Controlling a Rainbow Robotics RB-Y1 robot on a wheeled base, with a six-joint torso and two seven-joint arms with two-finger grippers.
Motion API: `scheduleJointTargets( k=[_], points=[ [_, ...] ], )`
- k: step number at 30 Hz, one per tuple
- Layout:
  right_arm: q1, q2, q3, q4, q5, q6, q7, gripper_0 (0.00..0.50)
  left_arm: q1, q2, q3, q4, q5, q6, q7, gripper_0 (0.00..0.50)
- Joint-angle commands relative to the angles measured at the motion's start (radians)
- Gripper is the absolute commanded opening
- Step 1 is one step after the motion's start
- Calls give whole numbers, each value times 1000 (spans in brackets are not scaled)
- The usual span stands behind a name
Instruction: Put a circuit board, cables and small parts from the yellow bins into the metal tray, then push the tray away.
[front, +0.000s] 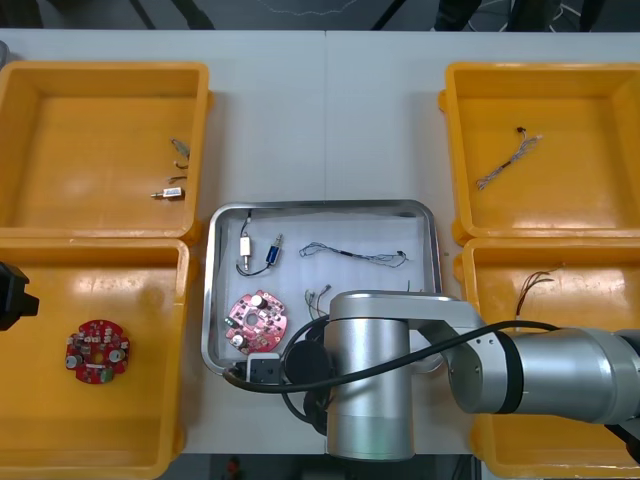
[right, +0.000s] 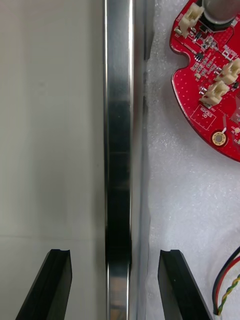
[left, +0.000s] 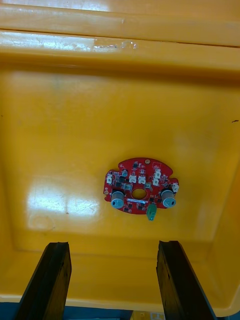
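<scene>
The metal tray (front: 425, 240), white inside, holds a round red circuit board (front: 257, 320), a twisted cable (front: 355, 253) and a small metal part (front: 262, 255). My right arm reaches across to the tray's near-left corner, where the right gripper (front: 255, 370) is low. In the right wrist view the right gripper (right: 115, 255) is open astride the shiny tray rim (right: 118, 150), one finger over the table and one inside. The board (right: 210, 90) lies beyond the inner finger, and a red and yellow cable (right: 227, 280) is beside it. My left gripper (left: 114, 247) hangs open above another board (left: 141, 186).
The near left yellow bin (front: 40, 400) holds a second board (front: 97, 351). Small metal parts (front: 172, 193) lie in the far left bin (front: 80, 150). A cable (front: 508, 160) lies in the far right bin (front: 580, 180), and thin wires (front: 535, 285) in the near right one.
</scene>
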Motion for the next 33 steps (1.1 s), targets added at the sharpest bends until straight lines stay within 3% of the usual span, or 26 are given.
scheduleJointTargets(
  k=[1,5,7,8,10,13,33],
  points=[
    [-30,17,14,0,17,-13,37,500,16,41,31,-4,7,6,-87,500],
    [-30,16,14,3,19,-13,41,500,16,41,31,-4,7,6,-87,500],
    [-30,16,14,11,19,-13,41,352,16,41,31,-4,7,6,-87,500],
    [-30,16,14,9,19,-13,41,305,16,41,31,-4,7,6,-87,500],
    [-30,16,14,9,19,-13,37,107,16,41,31,-4,7,6,-87,500],
    [-31,17,14,11,22,-13,37,15,16,41,31,-4,7,6,-87,500],
    [-137,-9,14,17,57,-14,26,0,16,41,31,-4,7,6,-87,500]
  ],
)
